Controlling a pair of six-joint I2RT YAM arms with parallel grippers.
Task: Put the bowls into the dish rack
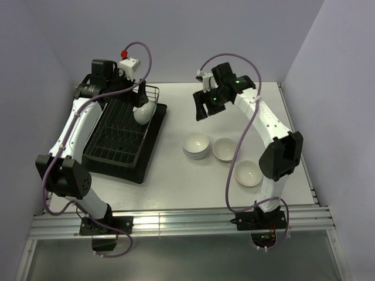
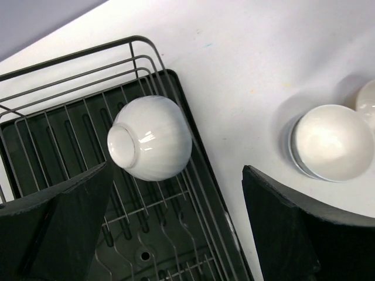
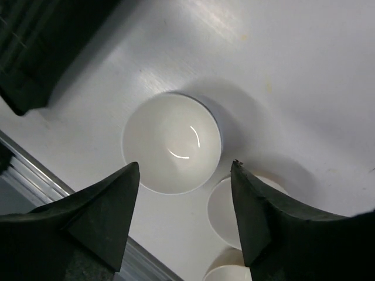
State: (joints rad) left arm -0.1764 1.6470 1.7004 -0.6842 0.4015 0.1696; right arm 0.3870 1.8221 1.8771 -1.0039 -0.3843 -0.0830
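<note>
Jaws on both arms gape wide, holding nothing. Left jaws hang over the dish rack (image 1: 114, 137), where one bowl (image 2: 150, 146) lies tipped on its side near the far corner; a careless brush could roll it. Right jaws hover above the stacked bowls (image 3: 171, 143) on the bench (image 1: 176, 181). Gripping the top one may drag its mate up or knock the neighbouring bowl (image 1: 225, 150).

The setting was a robotics lab test cell. A white table (image 1: 176, 175) was enclosed left, far and right by plain lavender panels (image 1: 246, 35). The left arm (image 1: 73, 126) and right arm (image 1: 266, 117) were bolted to an aluminium rail (image 1: 176, 221) at the near edge, with purple cables (image 1: 226, 190) exposed.
</note>
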